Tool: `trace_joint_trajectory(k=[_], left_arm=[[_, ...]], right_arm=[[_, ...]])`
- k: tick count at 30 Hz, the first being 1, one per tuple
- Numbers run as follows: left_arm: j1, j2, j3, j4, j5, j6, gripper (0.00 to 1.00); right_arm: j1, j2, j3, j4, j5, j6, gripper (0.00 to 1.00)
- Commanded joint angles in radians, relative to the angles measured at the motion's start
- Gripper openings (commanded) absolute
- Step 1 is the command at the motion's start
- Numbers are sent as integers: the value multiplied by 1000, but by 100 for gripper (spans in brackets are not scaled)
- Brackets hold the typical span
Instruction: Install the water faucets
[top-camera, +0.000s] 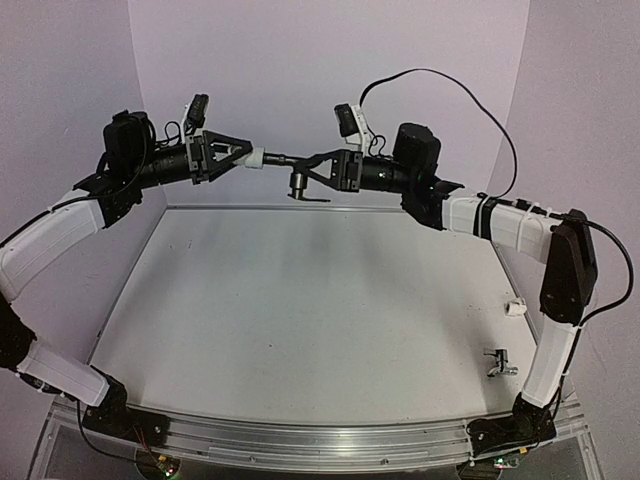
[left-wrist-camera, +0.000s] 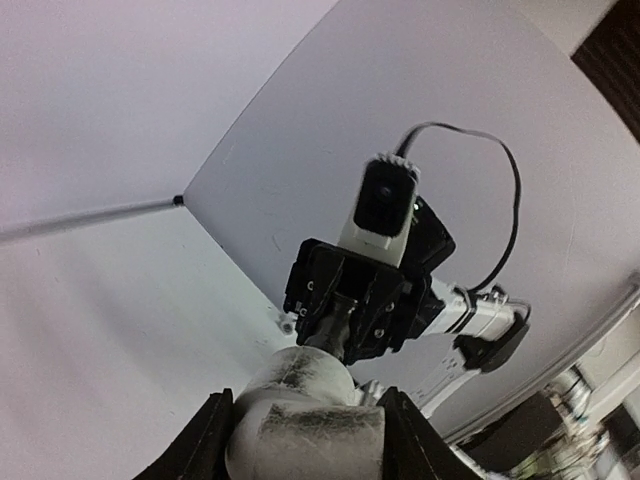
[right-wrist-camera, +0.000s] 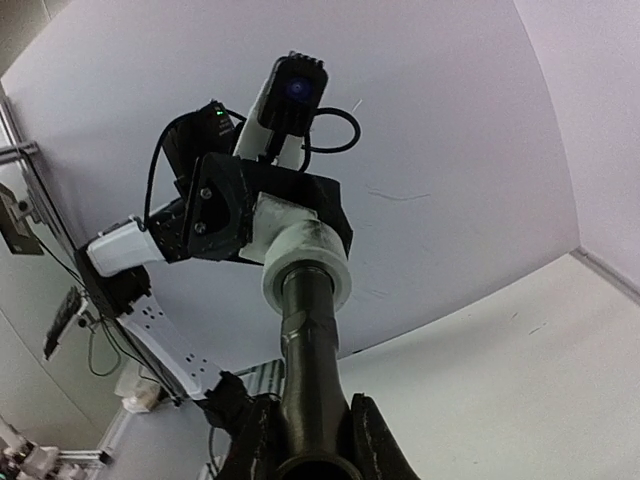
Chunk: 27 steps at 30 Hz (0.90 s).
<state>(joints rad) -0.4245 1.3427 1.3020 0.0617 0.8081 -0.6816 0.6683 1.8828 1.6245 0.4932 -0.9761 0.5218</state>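
We are at the mating step, held in the air well above the table (top-camera: 300, 300). Our left tool (top-camera: 246, 156) is clamped on a white fitting (top-camera: 257, 157). Our right tool (top-camera: 312, 165) faces it tip to tip and pinches the stem of the dark faucet (top-camera: 297, 182). The stem's far end appears to enter the fitting, and the lever hangs below the fingers. We judge the next move calls for pushing or twisting along one shared axis without losing alignment. The silver faucet (top-camera: 497, 362) lies on the table, far below the right tool.
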Motion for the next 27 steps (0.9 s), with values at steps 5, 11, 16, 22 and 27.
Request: trace_joint_trajectory(k=[5,11,16,22,27], left_arm=[[-36,-93,-94,79,178,876,0],[-33,-76,-78,78,301,1123,0],[-32,-46,-53,81,316,1167,0],[-29,-8,-3,133,122,869,0],[-23,-25,-19,154,33,639,0]], right_arm=[[-23,1,16,162,11,776,0],[-57,1,-123,394,45,1194,0],[-68,-57,-169,387,71,1185,4],[-174,-131,-284,345,99,1061,54],[-296,-163,-306,304,41,829,68]])
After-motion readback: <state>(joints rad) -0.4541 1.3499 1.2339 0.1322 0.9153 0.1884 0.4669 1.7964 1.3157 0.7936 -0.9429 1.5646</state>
